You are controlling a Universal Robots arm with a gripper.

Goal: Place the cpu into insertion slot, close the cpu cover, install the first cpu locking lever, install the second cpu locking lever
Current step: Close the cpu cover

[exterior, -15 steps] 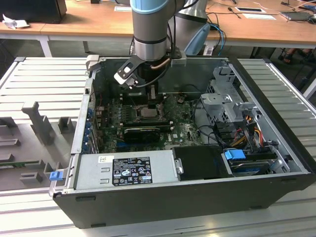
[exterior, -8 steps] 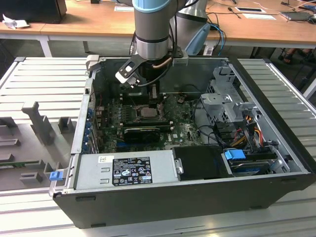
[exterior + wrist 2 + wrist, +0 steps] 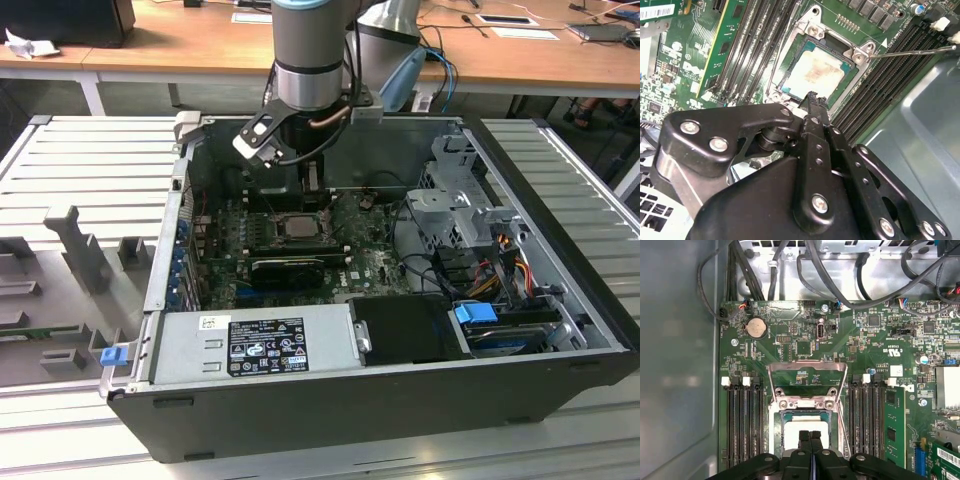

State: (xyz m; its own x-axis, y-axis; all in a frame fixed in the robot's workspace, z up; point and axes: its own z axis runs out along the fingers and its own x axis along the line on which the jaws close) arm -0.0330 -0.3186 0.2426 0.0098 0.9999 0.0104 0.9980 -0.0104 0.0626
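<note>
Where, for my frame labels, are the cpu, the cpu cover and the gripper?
cpu [image 3: 815, 75]: second wrist view, middle of metal top.
cpu cover [image 3: 805, 391]: first wrist view, hinge-side frame bar.
gripper [image 3: 810, 434]: first wrist view, between fingertips.

Gripper [image 3: 302, 193] low over mobo [image 3: 372, 262] in open PC case [image 3: 560, 330]; cpu [image 3: 297, 226] sits in insertion slot [image 3: 268, 232] just below.

Black label [image 3: 268, 345] on power supply [image 3: 185, 355] top: white print, row of certification marks, too small to read. Small white sticker [image 3: 208, 322] at label's 10 o'clock, print illegible. Motherboard [image 3: 850, 335], first wrist view: white silkscreen lettering scattered, tiny, unreadable. White barcode sticker [image 3: 655, 11] on green board, second wrist view: characters not legible.
</note>
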